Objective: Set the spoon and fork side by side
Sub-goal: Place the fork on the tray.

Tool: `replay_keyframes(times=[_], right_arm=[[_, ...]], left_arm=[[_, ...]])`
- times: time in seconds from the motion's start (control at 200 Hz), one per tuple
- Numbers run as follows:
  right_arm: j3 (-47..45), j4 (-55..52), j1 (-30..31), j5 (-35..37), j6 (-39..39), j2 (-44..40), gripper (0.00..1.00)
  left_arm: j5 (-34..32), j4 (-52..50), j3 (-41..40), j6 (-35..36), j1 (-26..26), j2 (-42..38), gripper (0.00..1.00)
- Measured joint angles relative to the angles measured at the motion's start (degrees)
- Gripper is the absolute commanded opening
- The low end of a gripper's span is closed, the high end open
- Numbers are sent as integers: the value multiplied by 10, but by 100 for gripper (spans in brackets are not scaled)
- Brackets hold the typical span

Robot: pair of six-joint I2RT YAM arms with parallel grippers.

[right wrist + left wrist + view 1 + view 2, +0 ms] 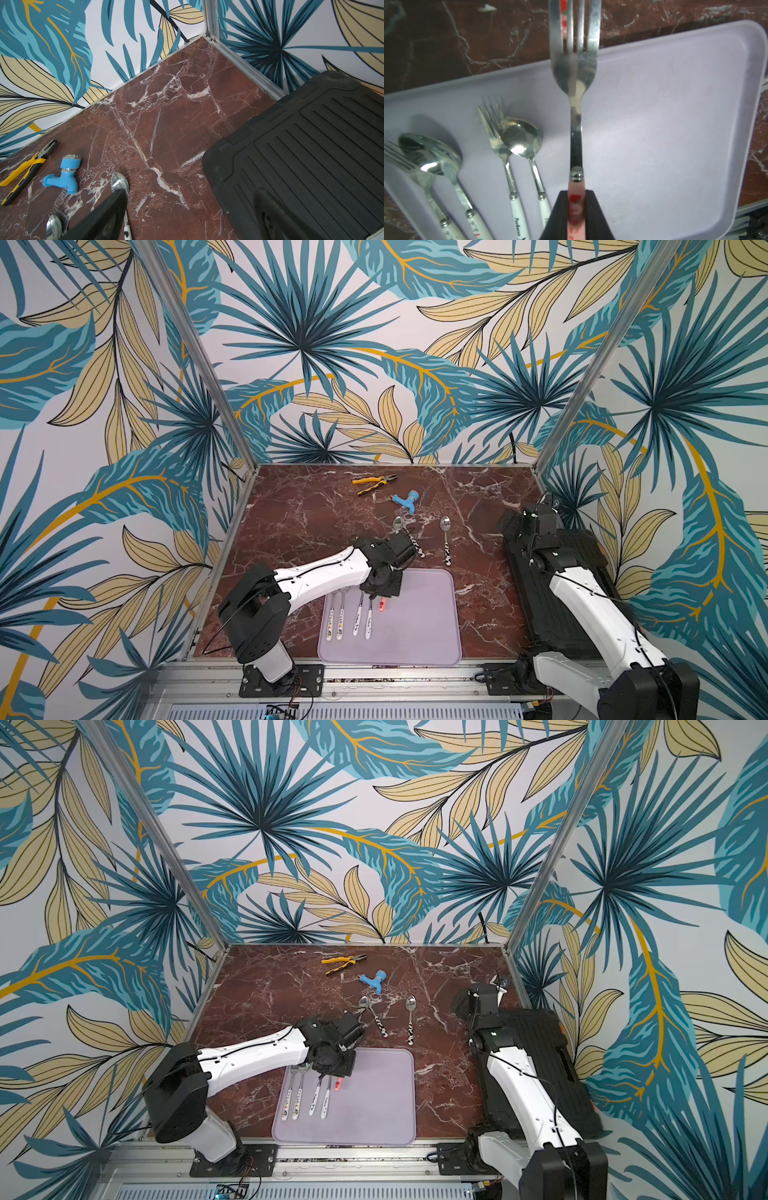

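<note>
Inside leaf-print walls (332, 344), my left gripper (576, 197) pinches the pink-handled fork (575, 83) over the lavender tray (675, 124) at the red marble table's (311, 510) six o'clock, while my right gripper (190, 194) gapes wide at three o'clock.

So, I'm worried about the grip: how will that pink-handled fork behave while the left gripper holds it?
The fork looks like stiff metal, so it probably won't flex. Its glossy handle may slip or pivot in the left gripper, since the long head overhangs. Slim, so likely light.
</note>
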Motion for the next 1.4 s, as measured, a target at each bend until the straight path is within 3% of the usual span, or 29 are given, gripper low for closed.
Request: replay_keyframes(times=[0.245, 0.616, 1.031, 1.397], right_arm=[[0, 0, 0, 0, 0, 0, 99], [0, 0, 0, 0, 0, 0, 100], [0, 0, 0, 0, 0, 0, 100], [0, 0, 0, 0, 0, 0, 100]], left_arm=[[1, 28, -24, -63, -51, 25, 0], [-2, 33, -44, -92, -52, 54, 1], [-1, 30, -44, -86, -52, 58, 33], [-25, -42, 50, -51, -42, 55, 43]])
